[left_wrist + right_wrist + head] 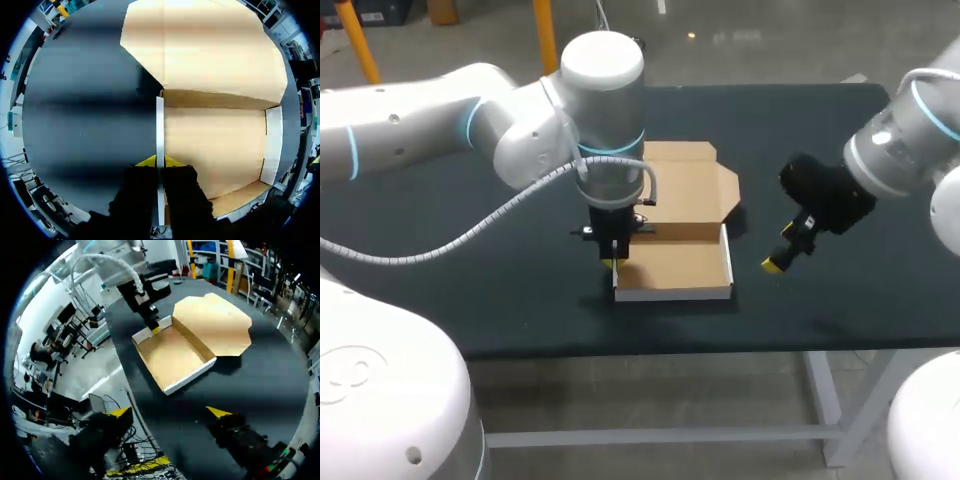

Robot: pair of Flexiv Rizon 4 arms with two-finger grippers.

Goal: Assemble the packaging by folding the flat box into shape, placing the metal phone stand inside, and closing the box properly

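Note:
The brown cardboard box [675,265] lies in the middle of the table as a shallow tray with white-edged walls standing; its lid flap [685,180] lies flat behind it. My left gripper [613,262] points straight down and is shut on the tray's left side wall [159,135], one yellow tip on each side of it [159,161]. My right gripper [780,248] hangs open above the table to the right of the box, holding nothing. From the right wrist view, the box [172,352] lies ahead of the open right gripper [169,412]. No metal phone stand is visible.
The black table [520,290] has bare surface left and right of the box. Its front edge runs close below the tray. The left arm's grey cable hose [470,235] hangs over the table's left part.

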